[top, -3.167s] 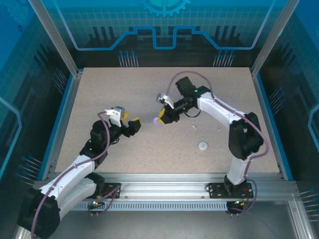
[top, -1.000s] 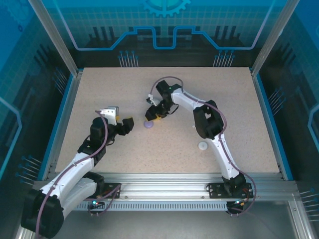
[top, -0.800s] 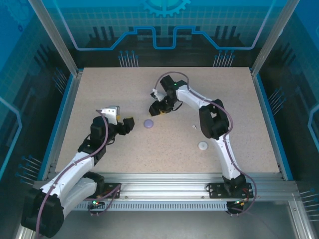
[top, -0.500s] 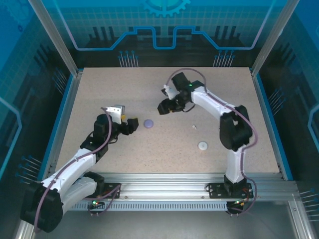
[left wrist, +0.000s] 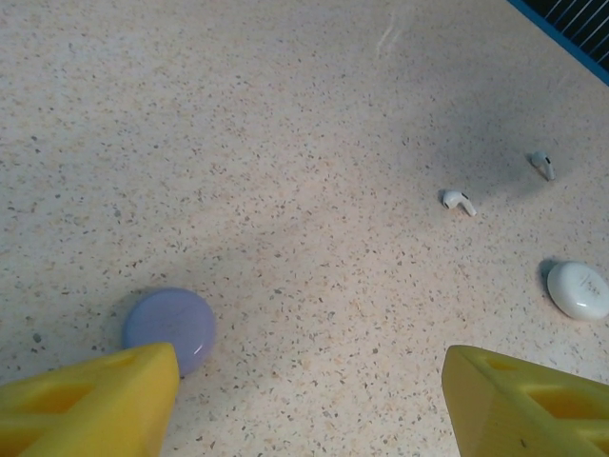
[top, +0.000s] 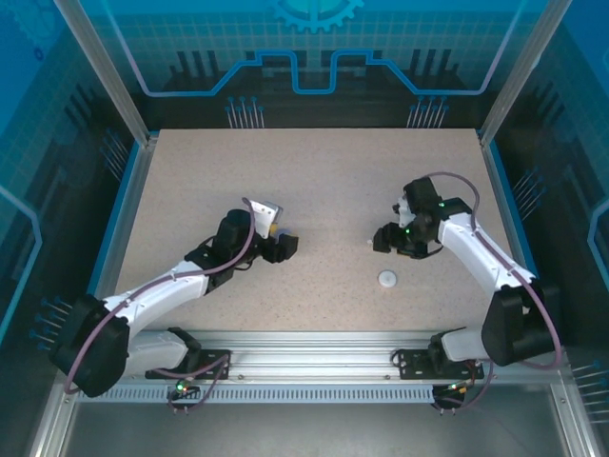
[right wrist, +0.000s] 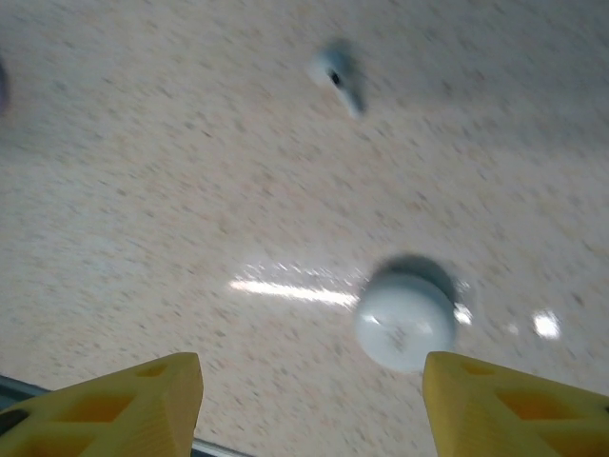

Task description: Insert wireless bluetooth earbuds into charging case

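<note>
earbud (left wrist: 458, 200), white, lies loose on table (left wrist: 285, 114), ahead-right of left gripper (left wrist: 304, 405); second earbud (left wrist: 542, 164) beyond it. white case (right wrist: 406, 319) just ahead of right gripper (right wrist: 309, 405). both grippers spread wide, empty. likely featherlight, hard, slick, prone to skitter; pinch across the bulb, stem free.

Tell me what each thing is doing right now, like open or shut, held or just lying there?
purple case: shut, flat on the table, not held.
white case: shut, on the table, not held.
white earbud: loose on the table, outside any case.
second earbud: loose on the table too.
left gripper: jaws open, empty.
right gripper: jaws open, empty.
</note>
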`<state>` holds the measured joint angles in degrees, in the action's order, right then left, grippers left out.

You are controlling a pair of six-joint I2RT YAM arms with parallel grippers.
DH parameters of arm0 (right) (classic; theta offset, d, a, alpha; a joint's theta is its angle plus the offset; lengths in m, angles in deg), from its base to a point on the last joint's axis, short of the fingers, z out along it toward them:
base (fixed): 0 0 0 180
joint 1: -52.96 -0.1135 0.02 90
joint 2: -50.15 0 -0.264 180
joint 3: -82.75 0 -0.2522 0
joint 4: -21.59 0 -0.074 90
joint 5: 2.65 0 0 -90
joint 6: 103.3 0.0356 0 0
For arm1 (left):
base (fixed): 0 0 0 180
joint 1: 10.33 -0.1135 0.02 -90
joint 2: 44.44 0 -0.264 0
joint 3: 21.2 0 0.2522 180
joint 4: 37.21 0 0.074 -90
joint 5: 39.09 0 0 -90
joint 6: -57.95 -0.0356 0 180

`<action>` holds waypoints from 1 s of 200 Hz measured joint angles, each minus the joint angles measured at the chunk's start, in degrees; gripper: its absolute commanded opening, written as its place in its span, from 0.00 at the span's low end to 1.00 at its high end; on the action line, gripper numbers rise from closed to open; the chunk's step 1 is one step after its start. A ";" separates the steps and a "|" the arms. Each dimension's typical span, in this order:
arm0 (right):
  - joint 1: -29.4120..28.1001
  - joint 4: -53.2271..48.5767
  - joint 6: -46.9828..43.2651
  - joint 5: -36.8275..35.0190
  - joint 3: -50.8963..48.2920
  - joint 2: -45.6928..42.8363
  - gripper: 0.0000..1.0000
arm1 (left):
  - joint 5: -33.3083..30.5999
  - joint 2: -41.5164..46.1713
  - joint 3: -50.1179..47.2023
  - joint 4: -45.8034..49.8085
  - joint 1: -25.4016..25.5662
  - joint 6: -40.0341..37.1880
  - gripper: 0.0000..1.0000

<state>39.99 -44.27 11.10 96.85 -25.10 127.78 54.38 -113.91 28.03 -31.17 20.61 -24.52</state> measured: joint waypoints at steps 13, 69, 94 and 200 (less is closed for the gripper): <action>-0.20 -2.40 -0.24 -1.68 -0.42 -0.76 0.65 | -0.02 -0.57 0.09 0.00 0.15 0.00 0.75; -5.03 -6.88 -3.02 -8.90 -1.36 2.82 0.67 | -0.04 -0.83 0.57 0.24 0.26 0.00 0.75; -7.04 -6.71 -4.15 -10.60 -1.36 6.40 0.67 | -0.04 -0.98 0.59 0.24 0.26 0.02 0.75; -9.75 -5.14 -4.98 -13.62 1.05 19.12 0.68 | -0.09 -0.98 0.61 0.66 0.31 0.02 0.75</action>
<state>30.24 -49.41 6.12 83.23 -24.05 146.90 54.29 -114.89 28.64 -30.52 20.91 -24.50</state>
